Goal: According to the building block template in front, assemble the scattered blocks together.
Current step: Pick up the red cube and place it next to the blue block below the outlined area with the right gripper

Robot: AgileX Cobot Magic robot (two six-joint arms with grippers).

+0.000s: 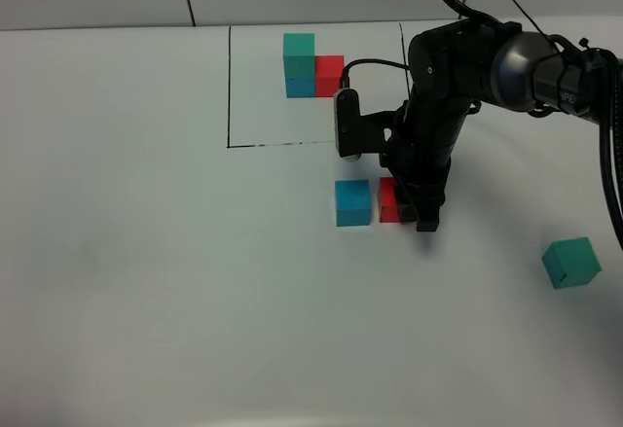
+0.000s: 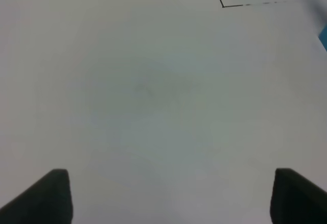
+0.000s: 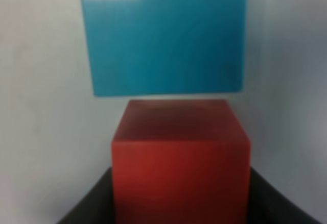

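Note:
The building block template, green on blue with red alongside, stands at the back inside thin black lines. The blue block sits on the table in front of the frame. The red block is just right of it, with a narrow gap between them. My right gripper is down on the table, shut on the red block, with the blue block just beyond. The green block lies alone at the far right. My left gripper is open and empty over bare table.
The white table carries the drawn frame, whose corner shows in the left wrist view. A sliver of the blue block shows at that view's edge. The right arm and its cable reach in from the right.

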